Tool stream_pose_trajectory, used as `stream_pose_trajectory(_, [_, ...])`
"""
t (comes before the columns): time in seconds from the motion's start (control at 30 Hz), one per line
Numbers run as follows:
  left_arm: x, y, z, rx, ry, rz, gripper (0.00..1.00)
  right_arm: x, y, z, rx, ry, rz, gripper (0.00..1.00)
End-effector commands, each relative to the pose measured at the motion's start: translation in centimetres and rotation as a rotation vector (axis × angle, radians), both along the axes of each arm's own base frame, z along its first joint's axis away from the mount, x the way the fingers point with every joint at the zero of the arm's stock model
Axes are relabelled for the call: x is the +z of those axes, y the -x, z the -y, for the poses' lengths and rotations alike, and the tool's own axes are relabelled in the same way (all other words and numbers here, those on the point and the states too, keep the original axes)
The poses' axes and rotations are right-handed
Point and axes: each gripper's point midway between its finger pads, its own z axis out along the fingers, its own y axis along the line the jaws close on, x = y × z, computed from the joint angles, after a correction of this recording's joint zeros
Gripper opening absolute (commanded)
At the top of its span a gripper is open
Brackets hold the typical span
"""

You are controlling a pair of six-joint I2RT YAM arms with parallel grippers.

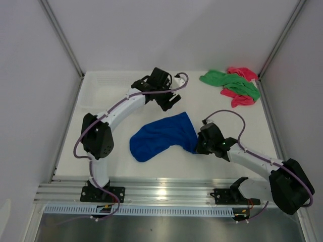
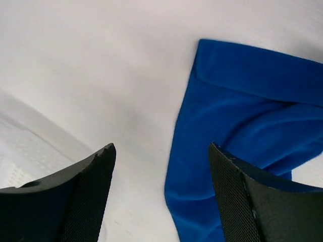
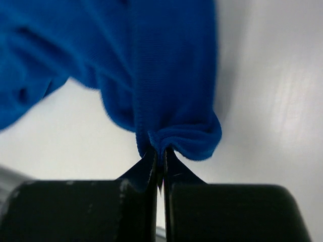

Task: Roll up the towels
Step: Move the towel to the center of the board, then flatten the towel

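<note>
The royal blue towel point(image 1: 161, 136) lies crumpled mid-table, stretched from the near left toward the far right. My right gripper point(image 1: 198, 143) is shut on its right end. The right wrist view shows the jaws point(image 3: 159, 154) pinching a bunched fold of the blue towel point(image 3: 151, 60) just above the table. My left gripper point(image 1: 169, 101) hovers over the towel's far end, open. In its wrist view, the jaws point(image 2: 160, 147) stand wide apart with only table and the blue towel's edge point(image 2: 242, 111) beneath. The green towel point(image 1: 229, 83) and pink towel point(image 1: 241, 73) lie tangled at the far right corner.
A white perforated basket point(image 1: 101, 86) sits at the far left, and its wall point(image 2: 20, 156) shows low in the left wrist view. White walls enclose the table on three sides. A metal rail point(image 1: 161, 194) runs along the near edge.
</note>
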Motion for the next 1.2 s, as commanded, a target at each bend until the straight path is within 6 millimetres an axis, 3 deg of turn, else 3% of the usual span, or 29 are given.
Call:
stream_pose_trajectory(0.0, [-4.9,2.1,-1.9,0.048,-0.138,-0.191,0.77,0.9,3.7,-4.9,0.26,-0.089,-0.032,0.0])
stream_pose_trajectory(0.1, [-7.9,3.5,-2.7,-0.016,-0.218,-0.211,0.77,1.0,4.5,-4.8,0.226,-0.122,-0.052,0.0])
stream_pose_trajectory(0.17, [-9.6,4.3,-3.1,-0.062,-0.302,-0.182,0.78,0.0,5.1,-4.3,0.174,-0.139,-0.077,0.0])
stream_pose_trajectory(0.23, [-11.9,5.3,-5.2,-0.105,-0.421,-0.172,0.78,0.0,5.1,-4.5,0.157,-0.17,-0.071,0.0])
stream_pose_trajectory(0.3, [-12.5,5.3,-5.7,-0.136,-0.45,-0.15,0.78,-0.5,5.3,-4.5,0.141,-0.185,-0.083,0.0])
stream_pose_trajectory(0.33, [-13.9,6.4,-6.7,-0.153,-0.483,-0.178,0.77,-0.6,5.4,-4.5,0.138,-0.186,-0.084,0.0])
stream_pose_trajectory(0.5, [-16.3,8.4,-9.8,-0.162,-0.587,-0.196,0.74,-1.4,5.5,-4.1,0.122,-0.177,-0.079,0.0])
stream_pose_trajectory(0.6, [-16.9,10.1,-11.6,-0.147,-0.63,-0.222,0.68,-1.6,5.8,-4.1,0.131,-0.167,-0.082,0.0])
stream_pose_trajectory(0.77, [-16.2,14.9,-14.8,-0.157,-0.666,-0.312,0.65,-1.0,6.2,-4.1,0.154,-0.16,-0.062,0.0])
stream_pose_trajectory(0.87, [-15.1,17.7,-15.5,-0.181,-0.614,-0.363,0.66,-0.5,5.6,-3.5,0.144,-0.111,-0.042,0.0])
stream_pose_trajectory(0.97, [-11.1,16.5,-11.8,-0.181,-0.437,-0.313,0.69,-0.2,5.3,-3.0,0.144,-0.069,-0.035,0.0])
stream_pose_trajectory(1.0, [-7.7,14.1,-9.0,-0.162,-0.333,-0.24,0.71,-0.3,5.1,-2.8,0.139,-0.059,-0.036,0.0])
stream_pose_trajectory(1.07, [-5.8,12.6,-6.8,-0.134,-0.252,-0.217,0.73,-0.4,4.5,-2.5,0.115,-0.041,-0.023,0.0])
stream_pose_trajectory(1.13, [-3.3,9.5,-3.5,-0.117,-0.157,-0.164,0.73,-0.7,4.2,-2.5,0.098,-0.043,-0.033,0.0])
stream_pose_trajectory(1.17, [-3.5,8.9,-2.9,-0.107,-0.147,-0.17,0.73,-0.7,4.1,-2.7,0.094,-0.048,-0.033,0.0])
